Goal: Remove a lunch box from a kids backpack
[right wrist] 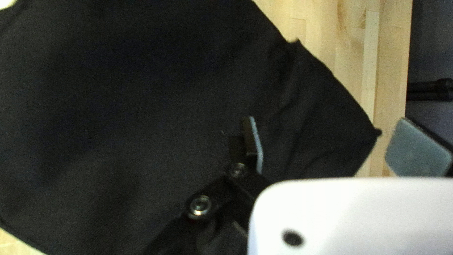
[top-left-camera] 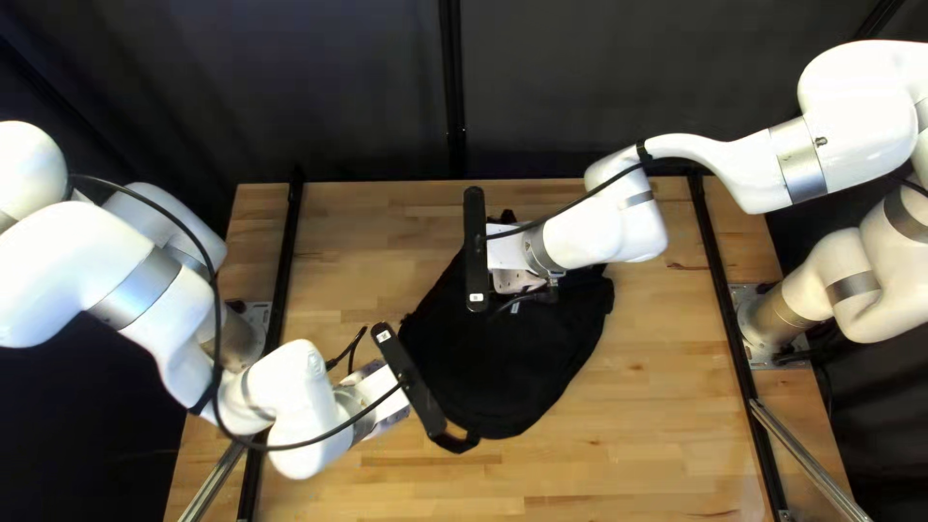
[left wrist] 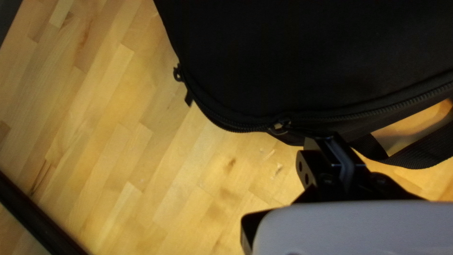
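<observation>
A black backpack (top-left-camera: 507, 362) lies flat on the table, and no lunch box shows. My left gripper (top-left-camera: 389, 398) is at its near left edge; my right gripper (top-left-camera: 514, 280) hangs over its far part. In the left wrist view, the backpack (left wrist: 302, 56) has a zipper (left wrist: 387, 109) along its rim, which looks closed there. The left gripper (left wrist: 325, 137) is shut on the pull of a zipper slider (left wrist: 280, 125); a second slider (left wrist: 178, 73) sits farther along the rim. In the right wrist view, the right gripper (right wrist: 335, 144) stands wide open above the backpack (right wrist: 141, 94).
The wooden table (top-left-camera: 657, 387) extends around the backpack. A carry strap (left wrist: 420, 151) loops out beside my left gripper. Black rails (top-left-camera: 280, 280) run along the table's sides, and a dark curtain (top-left-camera: 599, 87) hangs behind it. Cables trail along both arms.
</observation>
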`<state>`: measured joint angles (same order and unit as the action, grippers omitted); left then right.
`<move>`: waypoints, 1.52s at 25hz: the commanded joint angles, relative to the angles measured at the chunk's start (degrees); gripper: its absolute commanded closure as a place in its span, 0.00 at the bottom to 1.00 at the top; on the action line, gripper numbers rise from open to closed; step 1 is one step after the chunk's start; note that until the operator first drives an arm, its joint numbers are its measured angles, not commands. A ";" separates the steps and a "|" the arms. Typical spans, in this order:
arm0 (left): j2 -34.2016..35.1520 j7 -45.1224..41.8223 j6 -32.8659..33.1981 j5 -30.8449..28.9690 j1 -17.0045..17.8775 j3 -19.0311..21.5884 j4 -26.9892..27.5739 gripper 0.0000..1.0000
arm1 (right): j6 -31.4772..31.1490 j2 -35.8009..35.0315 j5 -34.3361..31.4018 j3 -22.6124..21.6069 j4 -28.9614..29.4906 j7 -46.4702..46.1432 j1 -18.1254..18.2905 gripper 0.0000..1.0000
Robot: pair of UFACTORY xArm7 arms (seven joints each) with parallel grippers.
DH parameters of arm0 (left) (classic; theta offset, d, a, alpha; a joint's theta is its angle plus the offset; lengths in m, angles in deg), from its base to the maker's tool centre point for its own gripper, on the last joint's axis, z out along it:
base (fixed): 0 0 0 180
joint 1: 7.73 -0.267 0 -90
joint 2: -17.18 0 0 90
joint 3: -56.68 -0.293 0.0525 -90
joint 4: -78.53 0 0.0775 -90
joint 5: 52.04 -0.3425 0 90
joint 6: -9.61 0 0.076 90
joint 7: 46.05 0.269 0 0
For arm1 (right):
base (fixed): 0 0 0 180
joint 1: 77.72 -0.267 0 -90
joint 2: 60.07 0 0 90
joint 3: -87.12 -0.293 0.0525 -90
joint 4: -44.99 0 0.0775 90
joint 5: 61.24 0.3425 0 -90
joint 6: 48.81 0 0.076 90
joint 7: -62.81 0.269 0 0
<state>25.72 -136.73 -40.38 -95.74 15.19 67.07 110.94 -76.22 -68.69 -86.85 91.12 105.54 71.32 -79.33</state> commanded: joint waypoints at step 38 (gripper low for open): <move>-2.49 0.67 -2.81 1.94 1.36 1.40 3.20 1.00 | -9.67 -20.85 39.24 -21.45 21.71 -62.46 23.84 0.00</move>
<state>23.24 -136.21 -43.10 -93.85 16.54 68.47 114.05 -83.53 -87.68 -48.23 70.60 124.80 10.81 -56.34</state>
